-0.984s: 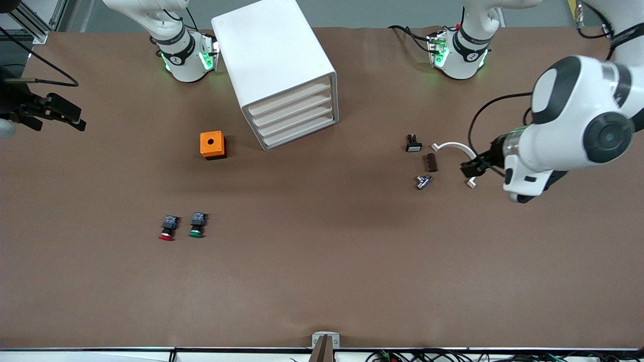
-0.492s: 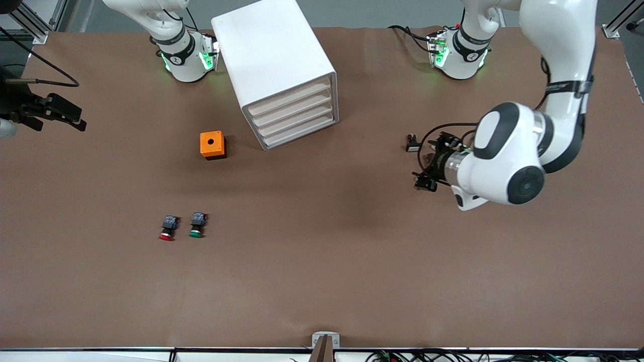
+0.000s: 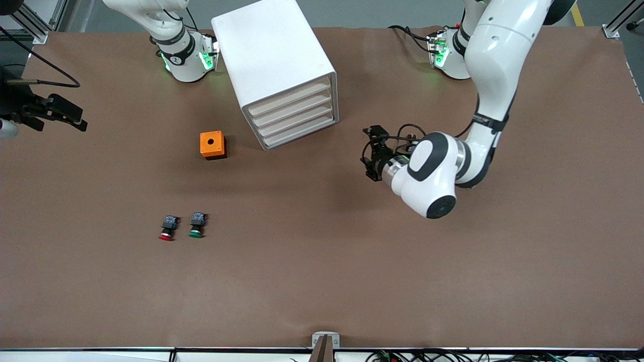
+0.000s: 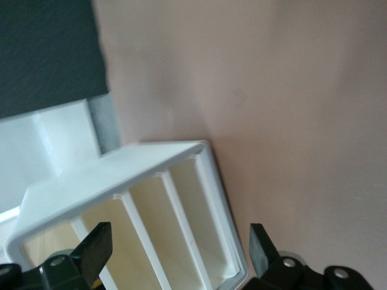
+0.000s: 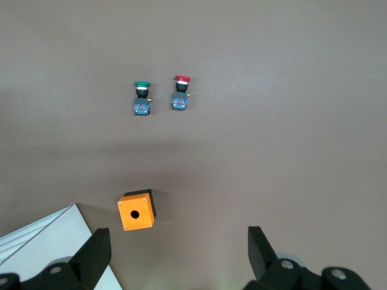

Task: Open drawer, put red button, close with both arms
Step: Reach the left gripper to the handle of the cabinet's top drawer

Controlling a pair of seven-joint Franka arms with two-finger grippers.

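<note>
From the front view, the white cabinet point(image 3: 279, 70) stands at about 12 o'clock on the brown table point(image 3: 322, 281). Its four tray drawers point(image 3: 294, 118) all look pushed in, so no drawer is open yet. The orange box with a hole point(image 3: 213, 145) sits beside the cabinet, toward the right arm's end. The red button point(image 3: 167, 228) lies at about 8 o'clock, nearer the camera than the box, touching nothing. The green button point(image 3: 196, 225) lies just beside it. The left gripper point(image 3: 373, 153) hangs over bare table beside the drawer fronts, near them but apart. The right gripper point(image 3: 55, 114) waits at 9 o'clock, by the table edge.

In the left wrist view, the left gripper's two black fingers point(image 4: 97, 246) stand wide apart with nothing between them. The cabinet's open-looking front with its drawers fills the lower left, so the claw faces the drawers.

In the right wrist view, the right gripper's fingers point(image 5: 95, 257) are spread wide too, and hold nothing. Below them are the orange box, the red button and the green button.

I think the job has only just begun. Opening a drawer, putting the red button in and closing it with both arms are all left.
</note>
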